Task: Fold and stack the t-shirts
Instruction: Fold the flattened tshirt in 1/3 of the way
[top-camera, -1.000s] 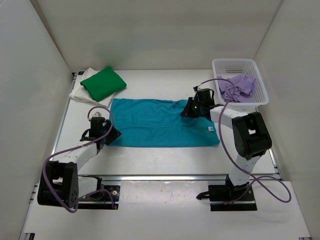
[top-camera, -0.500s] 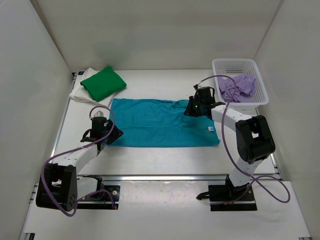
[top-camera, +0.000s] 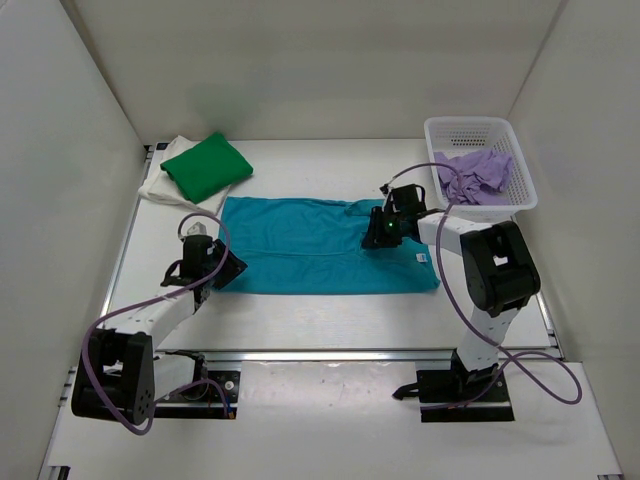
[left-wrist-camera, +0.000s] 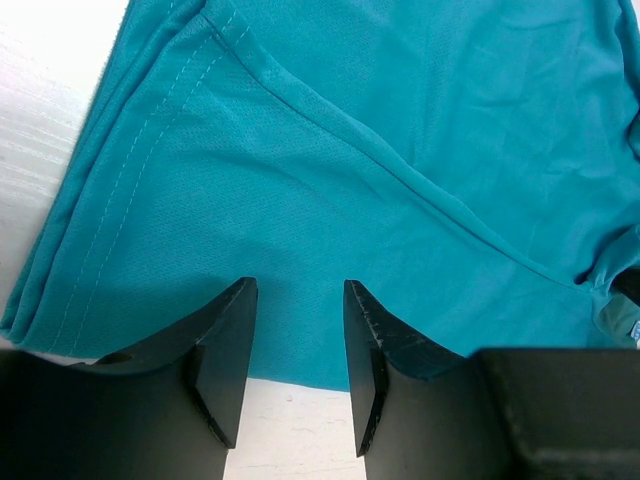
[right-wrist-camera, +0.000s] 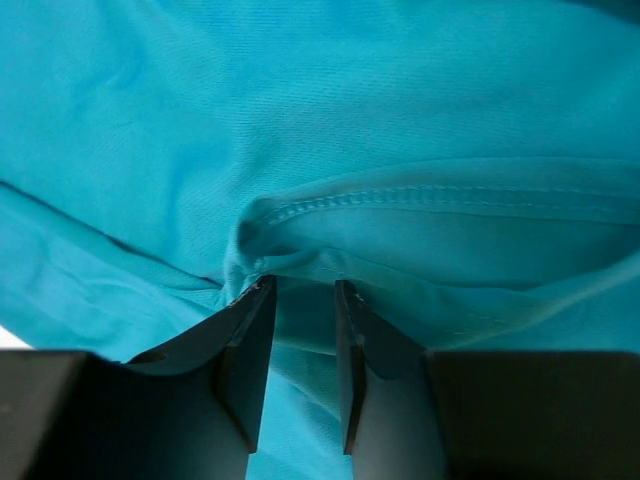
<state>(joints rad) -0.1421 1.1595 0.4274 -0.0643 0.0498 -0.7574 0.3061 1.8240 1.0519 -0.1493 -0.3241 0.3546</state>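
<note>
top external shows the surface (top-camera: 330, 320) with the teal t-shirt (top-camera: 300, 245) spread flat at its middle. your right hand (top-camera: 383, 232) has just parted its fingers, letting the stitched fold go, so that fold looks placed. the left hand (top-camera: 226, 270) hovers spread over the hem.

Overhead view looks down; both wrist views close on teal t-shirt (top-camera: 320, 245).

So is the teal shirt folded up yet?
Partly: the teal t-shirt lies as a long doubled strip, not a compact square like the green t-shirt.
</note>
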